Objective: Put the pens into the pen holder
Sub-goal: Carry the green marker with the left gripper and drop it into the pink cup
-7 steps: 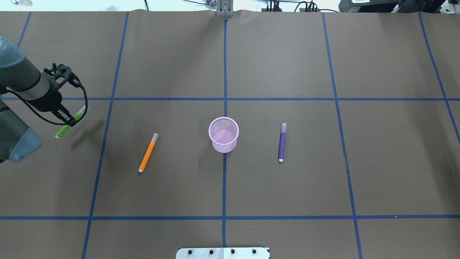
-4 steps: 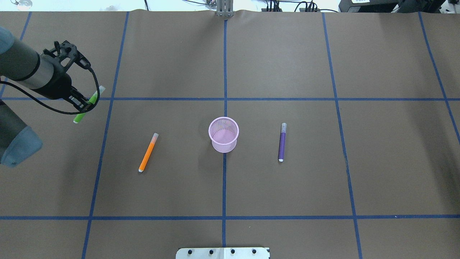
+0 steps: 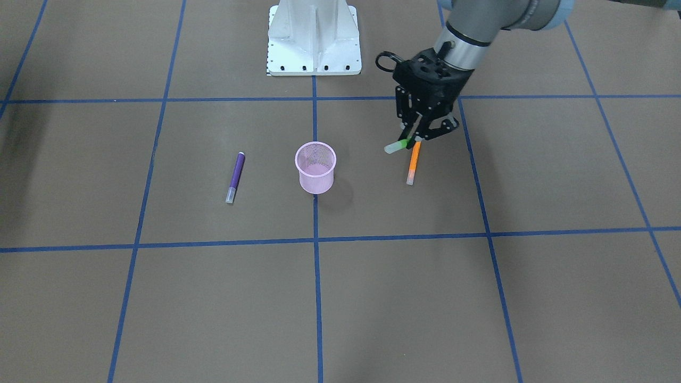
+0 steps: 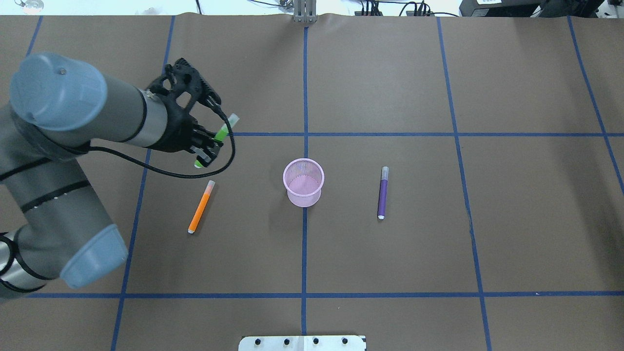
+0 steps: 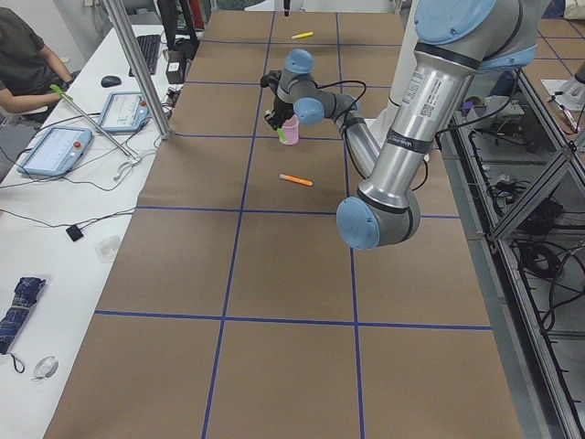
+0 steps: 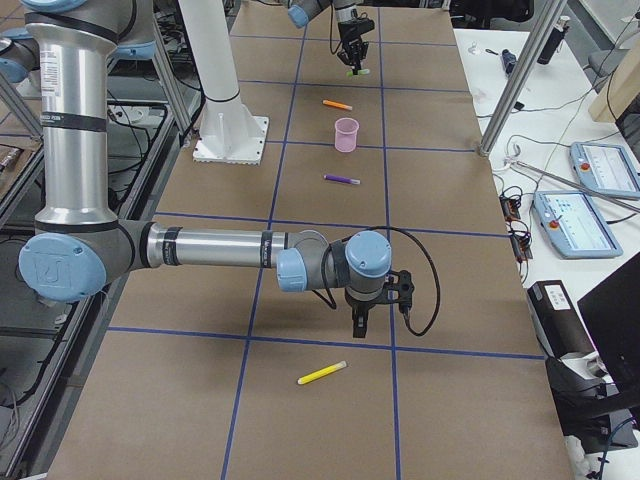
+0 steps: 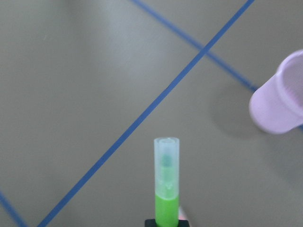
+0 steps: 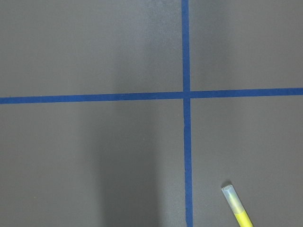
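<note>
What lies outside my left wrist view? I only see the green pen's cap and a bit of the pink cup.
Observer: The orange pen lies flat on the table, on the robot's left of the pen holder, close to the left gripper that is shut on the green pen.
Operator: And the purple one?
Observer: The purple pen lies flat on the other side of the pen holder, apart from it.
Operator: Anything inside the cup?
Observer: The overhead view shows no pen in it.
</note>
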Motion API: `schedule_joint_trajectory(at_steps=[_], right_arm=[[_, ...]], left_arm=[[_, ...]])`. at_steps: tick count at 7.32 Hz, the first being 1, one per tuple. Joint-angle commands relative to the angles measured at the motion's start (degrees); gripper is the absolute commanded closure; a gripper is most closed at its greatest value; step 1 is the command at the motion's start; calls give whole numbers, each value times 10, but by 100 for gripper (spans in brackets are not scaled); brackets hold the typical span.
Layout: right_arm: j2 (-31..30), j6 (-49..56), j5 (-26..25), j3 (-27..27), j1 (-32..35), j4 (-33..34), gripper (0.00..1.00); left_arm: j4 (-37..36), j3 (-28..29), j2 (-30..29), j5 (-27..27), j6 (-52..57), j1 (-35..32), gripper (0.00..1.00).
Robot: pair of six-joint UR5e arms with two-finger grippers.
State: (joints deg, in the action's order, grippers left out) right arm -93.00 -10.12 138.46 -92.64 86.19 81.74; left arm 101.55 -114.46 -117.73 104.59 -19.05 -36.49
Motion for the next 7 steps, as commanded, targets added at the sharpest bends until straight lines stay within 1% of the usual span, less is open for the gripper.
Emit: schedule_joint_trajectory(at_steps=[1, 2, 3, 4, 5, 6, 7], right_arm=[[0, -1, 0, 1, -1, 0, 0], [0, -1, 0, 1, -1, 0, 0], [0, -1, 0, 3, -2, 0, 0], [0, -1, 0, 4, -3, 0, 0], [0, -1, 0, 4, -4, 0, 0], [0, -1, 0, 4, -5, 0, 0], [0, -1, 0, 5, -6, 0, 0]], left_arm=[[40, 11, -50, -167, -11, 100, 100], [66, 20, -50, -203, -28, 117, 100], [72, 32, -52, -205, -30, 120, 100], [72, 49, -67, -206, -31, 125, 100], [72, 91, -104, -206, -41, 125, 100], [73, 99, -107, -206, -46, 126, 100], [80, 120, -114, -206, -56, 128, 100]])
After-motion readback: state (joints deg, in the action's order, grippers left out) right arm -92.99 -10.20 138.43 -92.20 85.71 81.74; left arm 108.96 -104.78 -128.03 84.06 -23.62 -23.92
